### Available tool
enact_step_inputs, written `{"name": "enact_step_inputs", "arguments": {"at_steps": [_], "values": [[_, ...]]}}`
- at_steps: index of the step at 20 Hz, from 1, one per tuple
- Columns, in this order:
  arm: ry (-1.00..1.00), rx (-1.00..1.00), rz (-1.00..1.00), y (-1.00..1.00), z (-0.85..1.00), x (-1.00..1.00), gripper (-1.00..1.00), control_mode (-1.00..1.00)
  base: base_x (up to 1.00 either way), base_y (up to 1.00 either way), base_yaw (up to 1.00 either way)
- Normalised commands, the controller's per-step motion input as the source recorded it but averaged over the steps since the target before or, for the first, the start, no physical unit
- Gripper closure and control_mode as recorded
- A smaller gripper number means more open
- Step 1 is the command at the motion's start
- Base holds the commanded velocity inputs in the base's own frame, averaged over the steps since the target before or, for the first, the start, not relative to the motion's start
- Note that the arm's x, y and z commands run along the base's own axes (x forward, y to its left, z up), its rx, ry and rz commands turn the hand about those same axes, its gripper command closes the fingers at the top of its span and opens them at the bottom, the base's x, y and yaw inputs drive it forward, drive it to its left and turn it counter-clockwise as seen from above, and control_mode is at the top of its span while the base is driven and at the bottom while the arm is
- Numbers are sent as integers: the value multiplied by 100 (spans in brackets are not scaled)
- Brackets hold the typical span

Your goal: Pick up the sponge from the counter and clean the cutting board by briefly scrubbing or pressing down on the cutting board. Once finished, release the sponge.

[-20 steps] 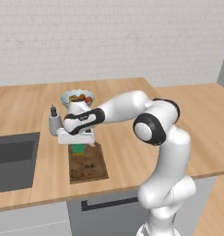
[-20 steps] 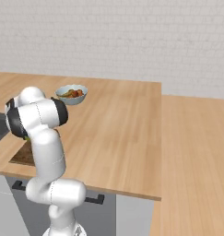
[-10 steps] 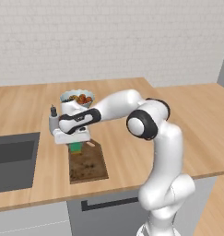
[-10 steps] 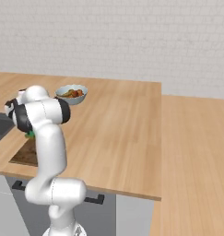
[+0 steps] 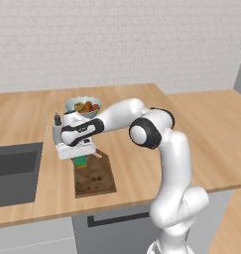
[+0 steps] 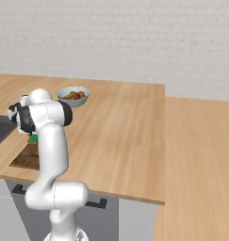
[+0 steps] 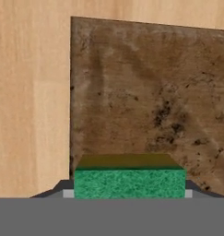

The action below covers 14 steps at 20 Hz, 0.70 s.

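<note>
Green sponge (image 7: 129,182) sits between the fingers of the claw (image 7: 129,196), which looks closed on it; only small grey slivers of the fingers show at either end of the block, so the width of the grip is the sponge's own length. Pickup is done, by the look of it: the sponge is off the counter (image 5: 23,116) and carried above the cutting board (image 5: 93,175). From the left base camera the sponge (image 5: 81,160) hangs under the hand at the board's far end, the end nearer the bowl of fruit (image 5: 83,105), close to the board's left edge. From the hand camera the dark, speckled board (image 7: 150,97) lies below the sponge, its left edge and one corner in sight, wood-grain counter (image 7: 30,92) beyond that edge. Dirt marks cluster toward the board's right side there. Whether the sponge's underside touches the board yet, I cannot tell; it is low and close. Left to do, as I judge it: press or scrub on the board, then let the sponge go. Sink (image 5: 13,171) lies set into the counter, apart from the board on its left. From the right base camera the arm hides the hand; a bit of green (image 6: 33,138) shows beside it above the board (image 6: 27,157).
</note>
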Motion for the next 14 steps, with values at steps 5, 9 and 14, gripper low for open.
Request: {"name": "enact_step_inputs", "arguments": {"at_steps": [5, 9, 14], "values": [[3, 2, 3, -4, -33, 2, 100, -100, 0, 0, 0], [0, 3, 0, -24, -25, 0, 100, -100, 0, 0, 0], [-1, 4, 0, -45, -9, -8, 100, -100, 0, 0, 0]]}}
